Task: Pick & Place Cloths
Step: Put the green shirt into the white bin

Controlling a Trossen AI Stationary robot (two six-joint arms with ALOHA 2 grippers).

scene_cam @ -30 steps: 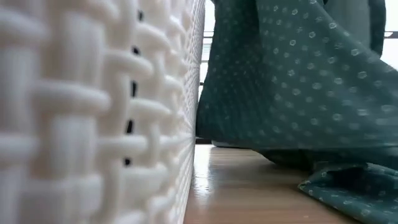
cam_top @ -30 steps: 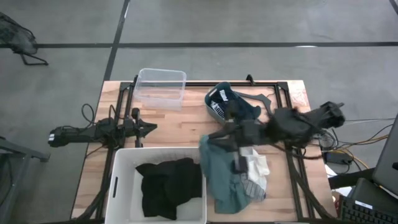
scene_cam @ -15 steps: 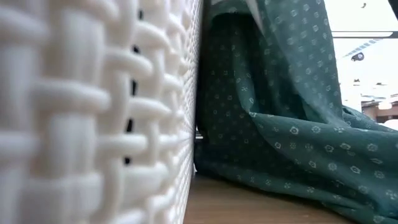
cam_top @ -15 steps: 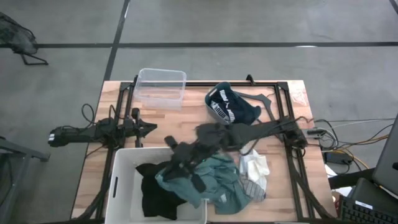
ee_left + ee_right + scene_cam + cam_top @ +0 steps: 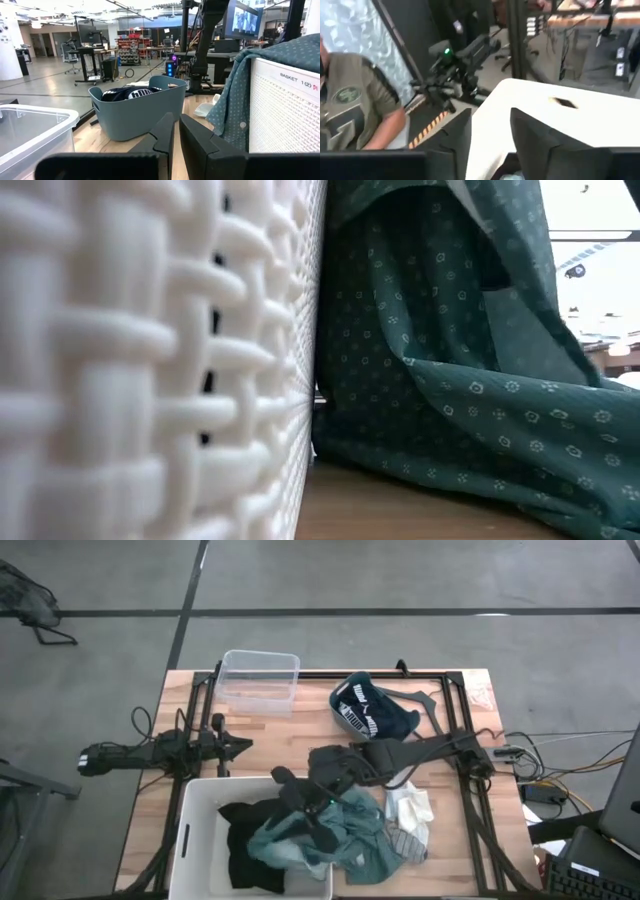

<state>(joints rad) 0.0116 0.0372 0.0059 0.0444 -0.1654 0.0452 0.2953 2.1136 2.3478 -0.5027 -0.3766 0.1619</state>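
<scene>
High view: right gripper (image 5: 303, 822), fingers parted, releasing teal cloth (image 5: 345, 830) over tub (image 5: 195, 830) rim; next, retract; left gripper (image 5: 240, 746) closed.

Teal dotted cloth (image 5: 345, 830) draped over tub rim; black cloth (image 5: 255, 835) inside.
</scene>
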